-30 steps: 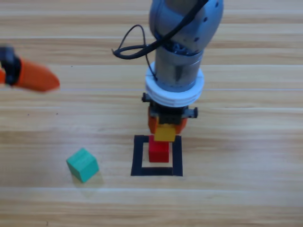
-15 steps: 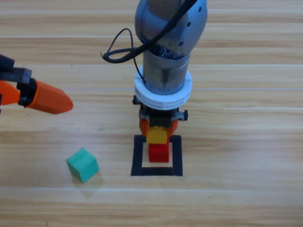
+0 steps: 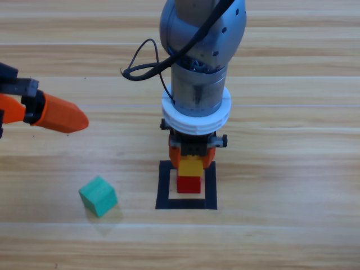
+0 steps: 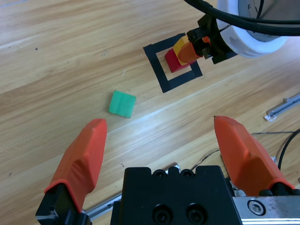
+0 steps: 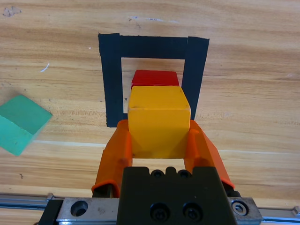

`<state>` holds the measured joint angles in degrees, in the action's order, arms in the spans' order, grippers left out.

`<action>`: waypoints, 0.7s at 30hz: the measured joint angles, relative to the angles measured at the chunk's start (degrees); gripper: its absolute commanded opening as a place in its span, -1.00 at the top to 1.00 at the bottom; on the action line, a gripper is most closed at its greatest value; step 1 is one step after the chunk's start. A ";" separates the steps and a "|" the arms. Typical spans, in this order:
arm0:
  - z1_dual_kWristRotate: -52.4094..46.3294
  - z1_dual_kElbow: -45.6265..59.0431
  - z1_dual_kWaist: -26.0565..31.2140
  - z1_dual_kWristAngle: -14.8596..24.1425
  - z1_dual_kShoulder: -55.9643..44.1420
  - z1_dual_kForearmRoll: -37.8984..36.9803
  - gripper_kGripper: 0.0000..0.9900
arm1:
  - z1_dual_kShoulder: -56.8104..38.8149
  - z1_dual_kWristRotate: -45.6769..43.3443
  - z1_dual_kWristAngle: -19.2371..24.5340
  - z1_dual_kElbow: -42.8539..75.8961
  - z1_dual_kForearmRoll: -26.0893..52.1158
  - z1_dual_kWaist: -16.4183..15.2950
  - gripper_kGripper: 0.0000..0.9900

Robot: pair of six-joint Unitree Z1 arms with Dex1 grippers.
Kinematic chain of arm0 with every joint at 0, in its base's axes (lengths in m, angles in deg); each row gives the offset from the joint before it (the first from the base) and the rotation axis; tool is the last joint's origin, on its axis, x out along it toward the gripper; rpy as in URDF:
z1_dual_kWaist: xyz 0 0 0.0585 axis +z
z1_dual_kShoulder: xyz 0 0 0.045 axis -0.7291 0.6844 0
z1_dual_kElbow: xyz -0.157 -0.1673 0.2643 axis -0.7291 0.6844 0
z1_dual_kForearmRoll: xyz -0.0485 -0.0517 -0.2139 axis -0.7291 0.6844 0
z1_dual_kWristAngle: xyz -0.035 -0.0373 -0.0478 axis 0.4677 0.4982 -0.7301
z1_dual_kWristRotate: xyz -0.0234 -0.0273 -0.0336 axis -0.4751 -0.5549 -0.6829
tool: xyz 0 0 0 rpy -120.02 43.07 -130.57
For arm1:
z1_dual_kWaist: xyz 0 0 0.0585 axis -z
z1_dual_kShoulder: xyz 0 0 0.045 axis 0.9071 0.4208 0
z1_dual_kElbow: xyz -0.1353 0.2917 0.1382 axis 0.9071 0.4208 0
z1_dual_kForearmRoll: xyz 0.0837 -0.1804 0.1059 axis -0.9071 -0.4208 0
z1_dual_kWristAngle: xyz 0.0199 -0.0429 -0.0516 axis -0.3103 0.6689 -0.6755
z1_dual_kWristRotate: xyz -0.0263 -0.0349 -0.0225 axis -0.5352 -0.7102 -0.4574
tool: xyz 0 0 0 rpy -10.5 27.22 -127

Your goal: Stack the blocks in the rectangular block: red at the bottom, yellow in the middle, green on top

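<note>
Overhead first: right gripper (image 3: 191,159) hangs over the rectangular block (image 3: 187,203), jaws clamped on the yellow cube (image 3: 190,166), which sits directly above the red cube (image 3: 189,184) inside the tape frame; contact between them can't be told. Green cube (image 3: 98,195) lies out on the table (image 3: 292,169), well left of the frame. Left gripper (image 3: 56,114) waits at the left edge.

Left wrist view: left gripper (image 4: 161,140) with jaws spread wide and nothing between them, green cube (image 4: 122,103) ahead.

Right wrist view: yellow cube (image 5: 158,119) pinched between both orange jaws, red cube (image 5: 155,78) peeking out beyond it, inside the frame.
</note>
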<state>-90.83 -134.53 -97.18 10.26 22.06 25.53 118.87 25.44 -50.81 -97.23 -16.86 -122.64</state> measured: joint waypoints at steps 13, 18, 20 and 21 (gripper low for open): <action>-0.21 1.32 0.00 0.00 0.00 -0.41 -0.98 | 0.00 -0.01 0.00 -0.09 -0.01 -0.34 -1.00; -0.21 1.40 0.00 0.00 0.00 -0.60 -0.98 | 0.07 -0.24 0.03 -2.84 -0.60 -0.34 -1.00; -0.21 1.43 0.00 0.00 0.00 -0.81 -0.98 | 0.08 -0.71 0.23 -5.19 -2.29 -0.34 -1.00; -0.21 1.43 0.00 0.00 0.00 -0.86 -0.98 | 0.08 -1.09 0.46 -6.42 -3.03 -0.35 -1.00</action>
<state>-91.03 -133.10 -97.18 10.26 22.07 24.67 118.95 24.35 -50.34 -103.65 -19.90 -122.99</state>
